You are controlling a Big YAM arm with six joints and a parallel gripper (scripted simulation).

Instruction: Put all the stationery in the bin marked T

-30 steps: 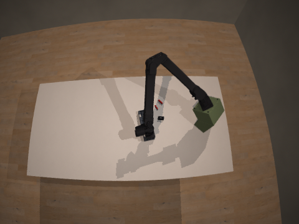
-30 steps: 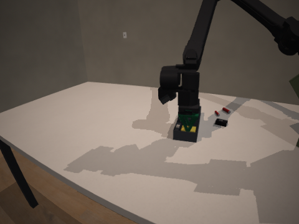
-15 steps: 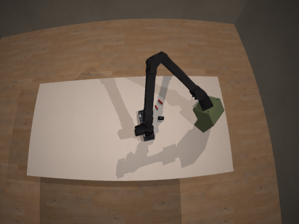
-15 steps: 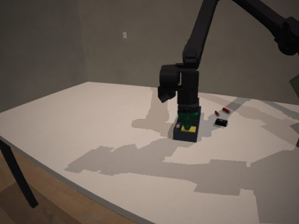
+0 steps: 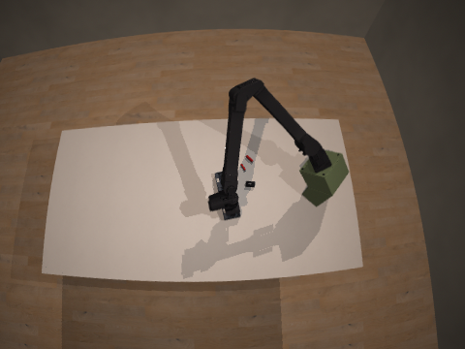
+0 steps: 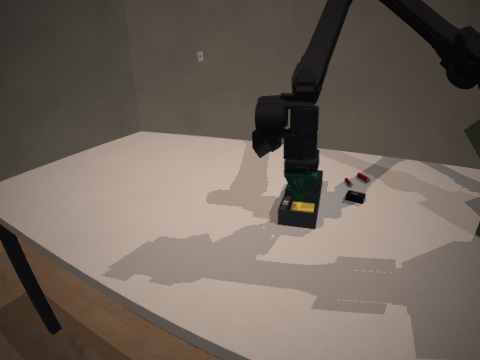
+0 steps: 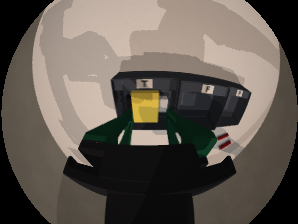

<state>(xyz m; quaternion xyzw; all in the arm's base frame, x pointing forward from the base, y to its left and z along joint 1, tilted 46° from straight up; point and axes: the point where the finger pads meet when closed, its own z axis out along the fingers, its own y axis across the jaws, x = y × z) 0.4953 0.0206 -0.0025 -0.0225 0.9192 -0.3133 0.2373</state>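
One yellow rectangular block (image 6: 303, 206) (image 7: 145, 106), lower centre of the exterior frame, in our dark T bin (image 6: 297, 218) (image 7: 120, 102); our green-fingered gripper (image 6: 300, 186) (image 7: 150, 120) above, partly spread.

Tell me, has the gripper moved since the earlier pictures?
Yes, upward: in the exterior view, the gripper now sits higher against the dark bins than before.
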